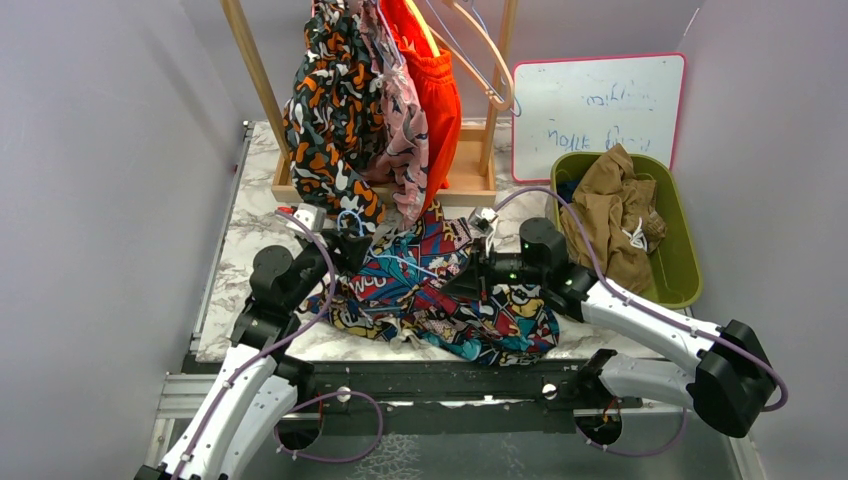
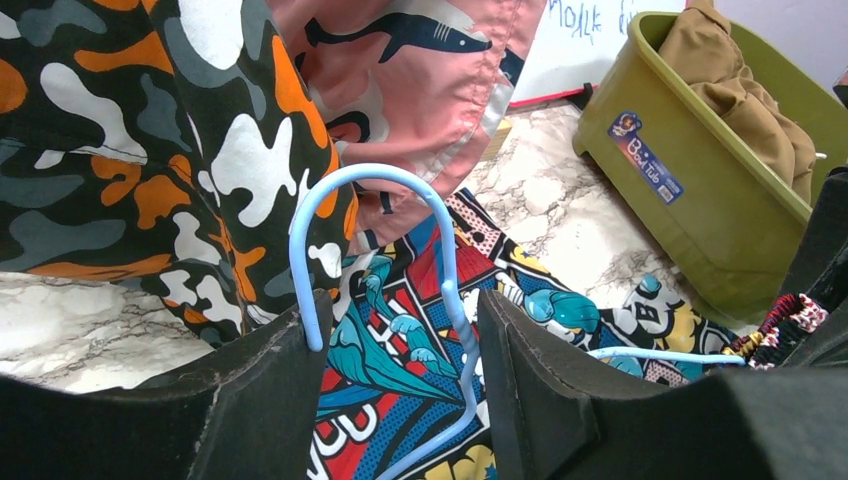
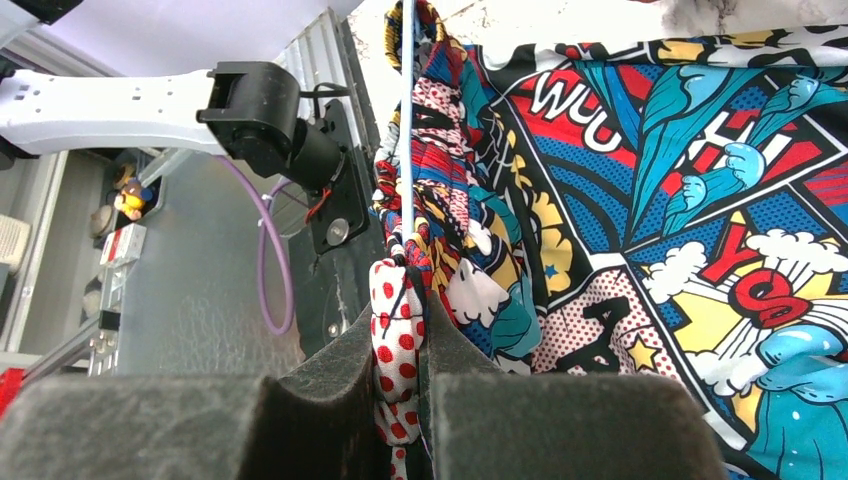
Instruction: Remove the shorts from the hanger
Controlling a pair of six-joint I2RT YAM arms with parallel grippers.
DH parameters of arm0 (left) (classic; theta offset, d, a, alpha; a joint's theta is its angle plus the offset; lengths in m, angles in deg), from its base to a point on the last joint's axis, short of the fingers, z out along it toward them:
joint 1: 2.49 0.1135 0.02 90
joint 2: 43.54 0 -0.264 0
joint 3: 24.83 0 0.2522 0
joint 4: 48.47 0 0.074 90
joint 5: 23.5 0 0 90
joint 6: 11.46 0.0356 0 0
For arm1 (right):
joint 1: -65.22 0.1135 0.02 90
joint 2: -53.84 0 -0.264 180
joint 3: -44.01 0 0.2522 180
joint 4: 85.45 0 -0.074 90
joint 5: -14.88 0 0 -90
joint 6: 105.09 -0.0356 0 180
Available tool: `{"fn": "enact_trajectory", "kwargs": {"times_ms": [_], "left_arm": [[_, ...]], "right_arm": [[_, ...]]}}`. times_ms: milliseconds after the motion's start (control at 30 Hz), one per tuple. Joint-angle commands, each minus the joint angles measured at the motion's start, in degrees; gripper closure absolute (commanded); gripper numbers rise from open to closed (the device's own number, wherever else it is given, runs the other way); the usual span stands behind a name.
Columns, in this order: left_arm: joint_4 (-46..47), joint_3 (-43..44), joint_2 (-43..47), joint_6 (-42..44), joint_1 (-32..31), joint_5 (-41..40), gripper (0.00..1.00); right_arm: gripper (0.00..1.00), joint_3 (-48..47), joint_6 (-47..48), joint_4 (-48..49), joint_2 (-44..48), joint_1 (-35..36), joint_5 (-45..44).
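The multicolour comic-print shorts [image 1: 440, 290] lie spread on the marble table, still on a light-blue wire hanger [image 2: 370, 180]. My left gripper [image 2: 400, 300] has its jaws apart around the hanger's hook. The hook's tip lies against the left finger and its stem runs along the right finger; whether they press on it does not show. My right gripper [image 3: 400, 330] is shut on the red-dotted white edge of these shorts [image 3: 640, 200], next to the thin hanger wire [image 3: 407, 120]. In the top view the left gripper [image 1: 350, 250] and the right gripper [image 1: 475, 270] sit at either side of the shorts.
A wooden rack [image 1: 470, 180] at the back carries blotch-print shorts [image 1: 325, 120], pink print shorts [image 1: 405, 130], orange shorts [image 1: 440, 90] and bare hangers [image 1: 485, 50]. A green tub [image 1: 680, 230] at the right holds tan shorts [image 1: 610, 215]. A whiteboard [image 1: 600, 100] leans behind it.
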Motion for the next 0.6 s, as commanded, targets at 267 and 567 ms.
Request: {"fn": "enact_trajectory", "kwargs": {"times_ms": [267,567], "left_arm": [[-0.8,0.8,0.5,1.2,-0.1,0.4,0.76],[-1.2,0.9,1.6,2.0,-0.1,0.0,1.00]], "right_arm": [[0.99,-0.2,-0.3,5.0,1.2,1.3,0.6],[0.73,-3.1,1.4,-0.4,-0.1,1.4,-0.3]]}}
